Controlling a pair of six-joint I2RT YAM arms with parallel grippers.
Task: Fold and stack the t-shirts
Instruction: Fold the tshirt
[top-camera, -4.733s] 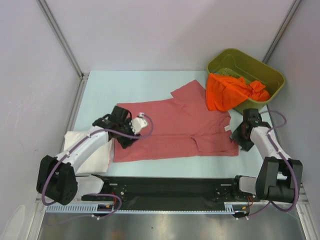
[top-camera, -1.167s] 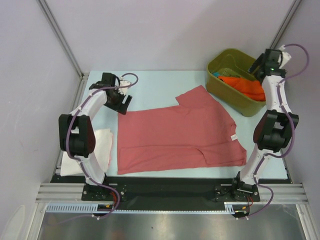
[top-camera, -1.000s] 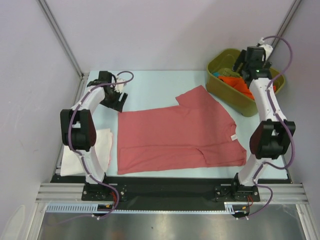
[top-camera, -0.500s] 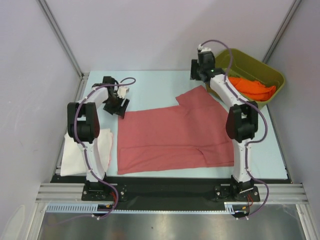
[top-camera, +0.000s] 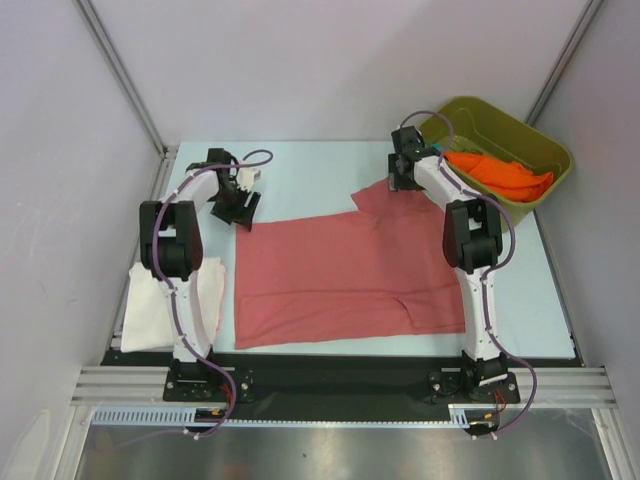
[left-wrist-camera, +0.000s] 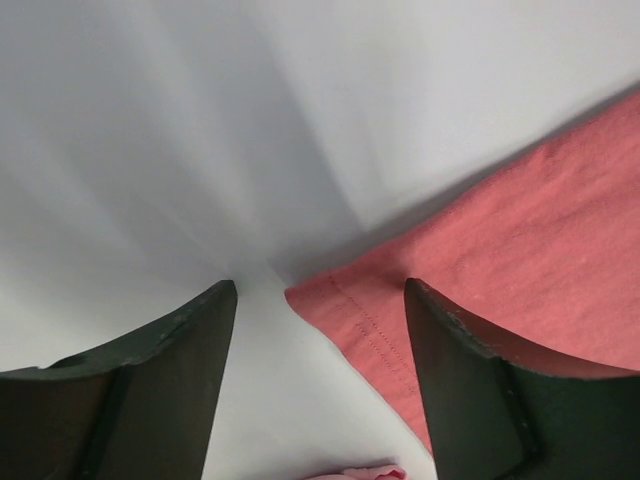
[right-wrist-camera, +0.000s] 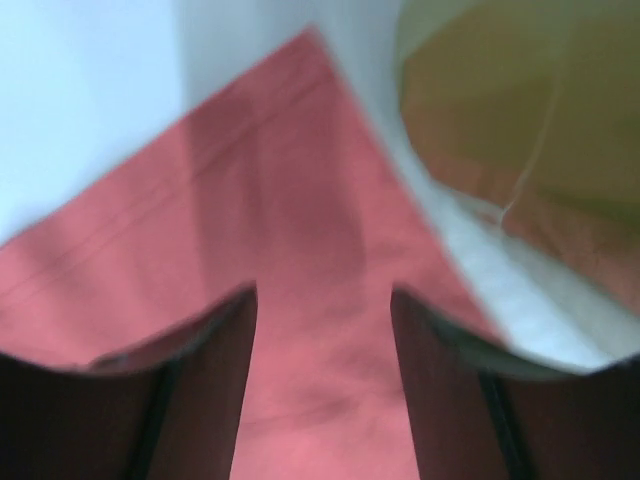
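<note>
Red shirt (top-camera: 350, 270): lies spread flat on the pale table (top-camera: 310, 165), one sleeve pointing toward the far side.
Left gripper (left-wrist-camera: 320, 290): sits at the red shirt's far left corner with its jaws apart. The stitched corner shows between the two dark fingers (left-wrist-camera: 160, 380), and nothing is clasped.
Right gripper (right-wrist-camera: 322, 290): hangs over the red shirt's far sleeve with its jaws parted and empty. Its wrist view is blurred.
Orange shirt (top-camera: 500, 175): lies heaped in the green bin (top-camera: 500, 130), just beyond the red shirt's far right.
White shirt (top-camera: 150, 300): lies on the table just left of the red shirt.
</note>
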